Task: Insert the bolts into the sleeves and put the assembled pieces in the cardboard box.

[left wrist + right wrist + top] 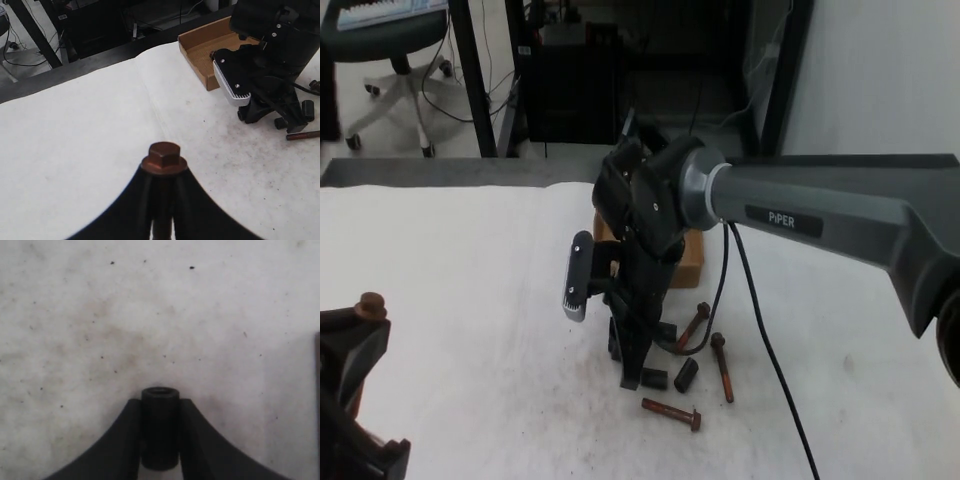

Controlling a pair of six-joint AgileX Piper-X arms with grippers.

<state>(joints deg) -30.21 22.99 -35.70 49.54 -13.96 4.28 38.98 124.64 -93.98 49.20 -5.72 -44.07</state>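
At the far left, low over the white surface [470, 260], the left claw [165, 173] was closed to a narrow gap on a rusty bolt [164, 153]. The fingers pinched the shank just under the flange, and the hexagonal head stood up clear of the fingertips. This claw and its bolt were well apart from the other task pieces.

Near the middle of the surface the right arm [840, 215] reached in from the right with its wrist bent downward. The right claw [160, 404] pointed down, its tips close to the surface; I could not tell whether they touched it. It was closed to the width of a black sleeve [160, 440], with one finger pressed against each side. The sleeve's open end poked out just past the fingertips.

Behind that arm, toward the far edge of the surface, sat the cardboard box [692, 258], partly hidden by the wrist. What it held could not be made out.

Just right of the right claw lay the loose pieces. The near bolt [672, 412] lay flat, closest to the camera. Beyond it the far bolt [694, 323] lay slanted beside the arm's black cable [770, 360]. A loose sleeve [686, 375] rested between the two, just beside the claw's tips. Farthest right, the right-hand bolt [722, 366] lay with its head pointing away from the camera, close by the loose sleeve.
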